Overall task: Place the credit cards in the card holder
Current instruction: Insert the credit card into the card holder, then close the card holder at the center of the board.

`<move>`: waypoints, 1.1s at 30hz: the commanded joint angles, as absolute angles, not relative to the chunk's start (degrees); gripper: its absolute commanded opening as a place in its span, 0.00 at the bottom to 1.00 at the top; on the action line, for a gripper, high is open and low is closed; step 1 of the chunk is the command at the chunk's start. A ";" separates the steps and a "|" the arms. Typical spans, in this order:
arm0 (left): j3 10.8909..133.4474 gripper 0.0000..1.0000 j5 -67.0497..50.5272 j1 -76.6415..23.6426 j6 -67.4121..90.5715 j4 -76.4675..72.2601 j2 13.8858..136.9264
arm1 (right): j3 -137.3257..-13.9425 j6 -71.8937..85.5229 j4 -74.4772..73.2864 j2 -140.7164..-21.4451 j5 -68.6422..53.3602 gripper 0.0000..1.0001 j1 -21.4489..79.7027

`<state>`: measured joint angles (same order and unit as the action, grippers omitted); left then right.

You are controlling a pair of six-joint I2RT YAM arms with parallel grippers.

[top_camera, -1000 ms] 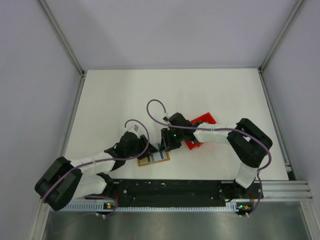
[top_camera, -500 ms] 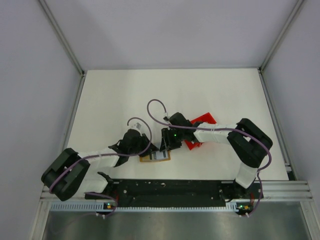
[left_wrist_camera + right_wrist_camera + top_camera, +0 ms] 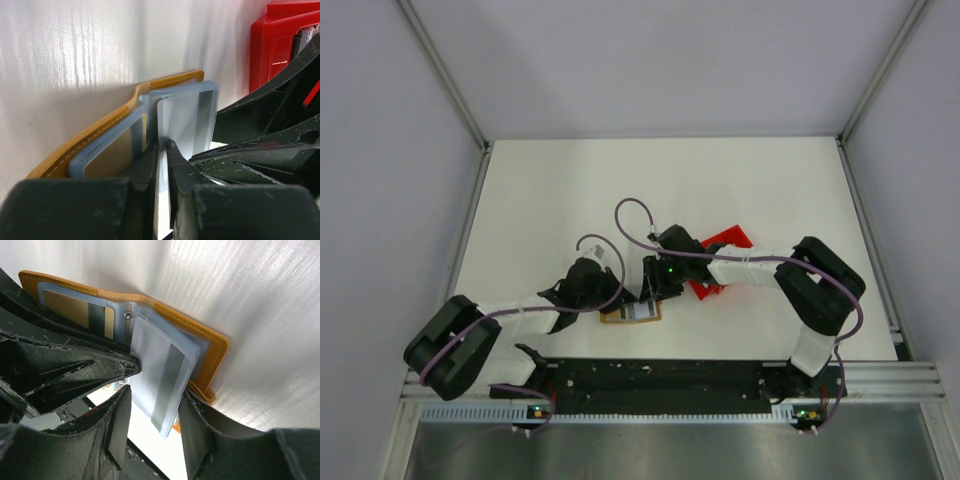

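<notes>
Since 1 s ago the left arm has swung its elbow in toward the card holder. The wrist has crept slightly closer over it, so less of the holder shows from above. No visible change over the last half second.

- Card holder: lies open and flat on the white table, orange cover down, at the near edge between the two wrists. The red tray is just beyond it on the right arm's side, apart from it.
- left gripper: fingers pinched almost together on the thin edge of a translucent plastic sleeve standing up from the holder's spine. Clamped on the sleeve.
- right gripper: jaws part-spread, one finger along each long edge of the grey-white card, whose dark stripe runs lengthwise. The fingers are not closed on it, so it is not gripping the card.
- Card: far end lies over the holder's sleeve stack by the rivet, near end sticks out past the holder's edge between the fingers. Can't tell how far it sits inside a sleeve.
- Gripper tips are just beside each other over the holder.
</notes>
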<state>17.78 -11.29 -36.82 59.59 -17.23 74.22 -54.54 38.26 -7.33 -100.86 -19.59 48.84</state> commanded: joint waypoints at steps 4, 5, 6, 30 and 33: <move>18.46 0.01 -15.38 -38.32 59.50 -23.29 75.41 | -53.44 37.53 -9.58 -102.66 -16.35 0.43 49.48; 18.28 0.03 -15.38 -38.32 59.33 -23.47 75.50 | -53.52 37.44 -9.58 -102.66 -16.35 0.43 49.48; 18.11 0.07 -15.99 -38.41 59.15 -24.42 75.59 | -53.53 37.44 -9.49 -102.66 -16.35 0.44 49.48; 23.28 0.58 -8.18 -38.23 53.18 -3.09 61.97 | -50.90 38.14 -8.27 -96.78 -10.20 0.46 49.39; 23.64 0.59 -7.30 -38.23 52.47 -1.50 60.65 | -50.62 37.44 -7.74 -92.74 -9.50 0.48 49.48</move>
<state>21.30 -8.10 -38.02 54.94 -5.30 62.96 -52.16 39.05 -7.25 -97.65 -15.27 49.19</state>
